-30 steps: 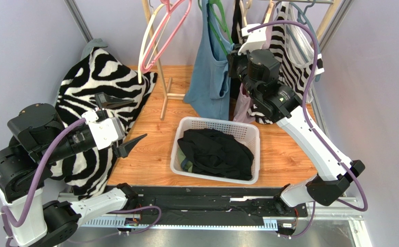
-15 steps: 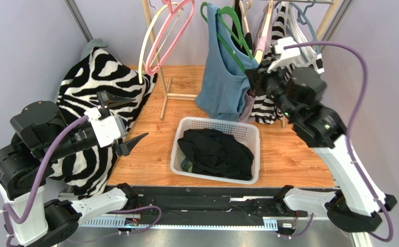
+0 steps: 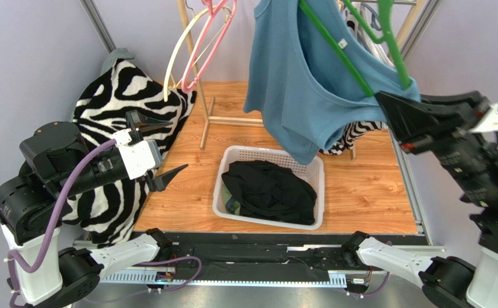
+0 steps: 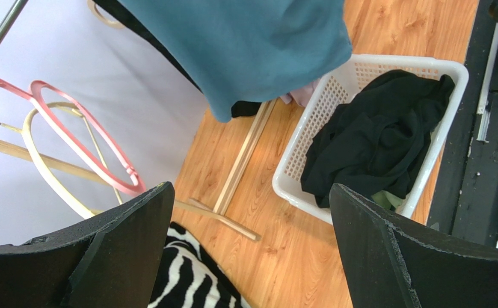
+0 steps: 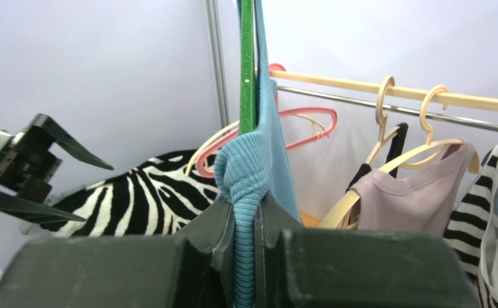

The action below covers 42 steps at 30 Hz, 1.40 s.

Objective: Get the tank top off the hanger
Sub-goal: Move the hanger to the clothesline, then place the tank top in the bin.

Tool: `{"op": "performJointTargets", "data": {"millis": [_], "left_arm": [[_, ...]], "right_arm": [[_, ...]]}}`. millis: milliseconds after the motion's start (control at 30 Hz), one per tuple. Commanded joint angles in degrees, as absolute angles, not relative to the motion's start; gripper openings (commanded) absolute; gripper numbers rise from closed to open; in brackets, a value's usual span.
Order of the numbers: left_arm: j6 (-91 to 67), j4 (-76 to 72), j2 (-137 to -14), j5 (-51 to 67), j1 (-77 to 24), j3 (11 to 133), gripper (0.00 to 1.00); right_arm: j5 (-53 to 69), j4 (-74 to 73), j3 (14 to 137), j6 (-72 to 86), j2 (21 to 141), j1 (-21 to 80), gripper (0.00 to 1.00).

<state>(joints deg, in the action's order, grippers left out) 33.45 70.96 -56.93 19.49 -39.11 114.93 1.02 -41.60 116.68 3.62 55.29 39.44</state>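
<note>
Up at the right, the right tool (image 3: pixel 386 101) is clenched on a bunched fold of the blue tank top (image 3: pixel 296 83). In the right wrist view the ribbed blue fabric (image 5: pixel 248 173) is squeezed between the two fingers, and the green hanger (image 5: pixel 247 64) rises straight up from that pinch. Whether the hanger's bar is also caught in the grip cannot be told. The tank top is on the green hanger (image 3: pixel 335 48) and is held high. It spreads to the left of the tool, and its lowest fold hangs above the far rim of the white laundry basket (image 3: pixel 271 152). That basket sits on the wooden desk (image 3: pixel 361 192) and holds a crumpled black garment (image 3: pixel 271 192).

The left tool (image 3: pixel 176 147) is released, fingers spread wide, well apart from the tank top. It hangs over the near left part of the desk beside a zebra-print cloth (image 3: pixel 123 96). A pink hanger (image 3: pixel 210 45) hangs empty at the back.
</note>
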Motion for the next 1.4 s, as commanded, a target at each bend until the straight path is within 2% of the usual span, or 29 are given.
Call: {"op": "performJointTargets", "data": {"millis": [0, 467, 733, 1033, 1200, 1300, 1367], "left_arm": [[32.5, 69.8, -57.2, 21.8, -38.6, 116.2, 0.99], [34.5, 68.5, -59.2, 24.4, -38.6, 117.0, 0.99], [39.8, 68.4, -62.0, 25.8, -38.6, 116.9, 0.99], [48.3, 74.4, -62.4, 34.4, -38.5, 112.7, 0.99], [50.2, 81.1, -64.9, 40.8, -38.5, 112.9, 0.93], [50.5, 82.8, -65.5, 41.7, -38.5, 112.0, 0.85], [49.1, 81.2, -65.4, 41.0, -38.6, 111.4, 0.72]], "right_arm": [[3.9, -42.1, 114.4, 3.3, 54.1, 39.4, 0.0], [15.2, -52.6, 101.3, 1.4, 48.6, 39.4, 0.0], [28.7, -61.0, 99.1, -3.7, 48.1, 39.3, 0.0], [32.8, -60.3, 92.9, -5.4, 43.4, 39.4, 0.0], [33.8, -60.1, 92.8, -6.0, 43.7, 39.4, 0.0], [34.1, -59.8, 92.7, -6.2, 43.7, 39.4, 0.0], [34.3, -59.9, 92.3, -6.4, 43.6, 39.4, 0.0]]}}
